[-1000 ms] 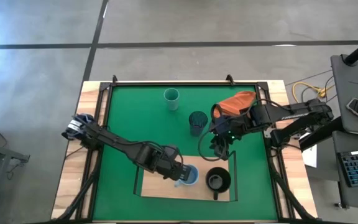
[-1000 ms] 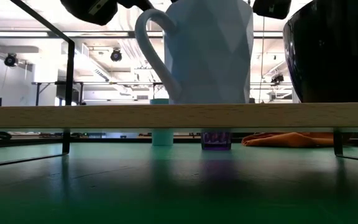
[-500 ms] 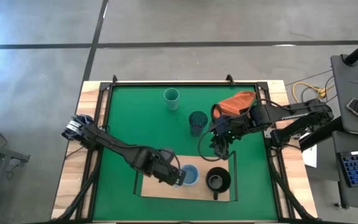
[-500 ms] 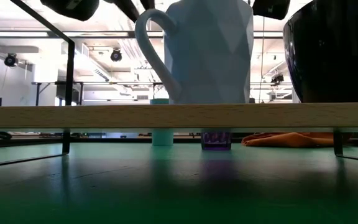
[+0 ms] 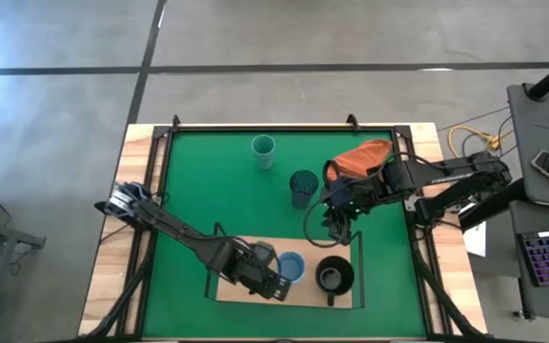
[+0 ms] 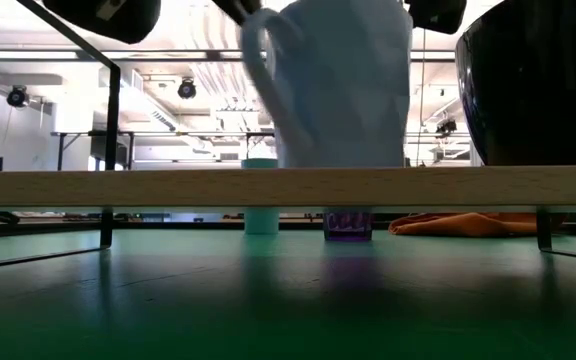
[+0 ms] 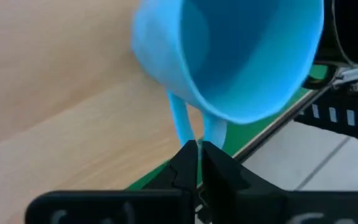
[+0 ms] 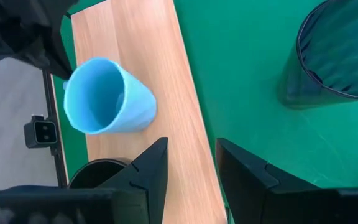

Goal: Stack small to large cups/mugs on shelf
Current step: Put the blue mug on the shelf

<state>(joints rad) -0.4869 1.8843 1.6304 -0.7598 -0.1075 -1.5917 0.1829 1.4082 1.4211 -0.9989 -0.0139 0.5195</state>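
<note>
The light blue mug (image 5: 292, 267) stands upright on the light-wood shelf (image 5: 246, 293), beside the upright black mug (image 5: 332, 276). My left gripper (image 5: 273, 282) is shut on the blue mug, on the mug's left. My right gripper (image 8: 191, 168) hangs open above the shelf's far edge, touching nothing. The pale teal cup (image 5: 263, 150) and the dark tumbler (image 5: 303, 186) stand upright on the green mat, farther back. My left gripper pinches the blue mug's handle loop (image 7: 183, 127) between its two fingers (image 7: 180, 167). The fingers slant down at it from the table's left and near side. The mug (image 8: 107, 96) stands upright, its mouth showing, its bottom edge (image 6: 340, 162) at the board.
An orange-red cloth (image 5: 365, 157) lies at the far right of the green mat (image 5: 208, 191). Thin black uprights (image 6: 114, 110) stand at the shelf's ends. The black mug's handle (image 5: 331, 299) points to the near edge.
My left gripper has gone down and toward the table's near edge at the blue mug's handle. The mug, upright a second ago, is still upright and shows blurred in the low view, with its handle shifted to the right there.
</note>
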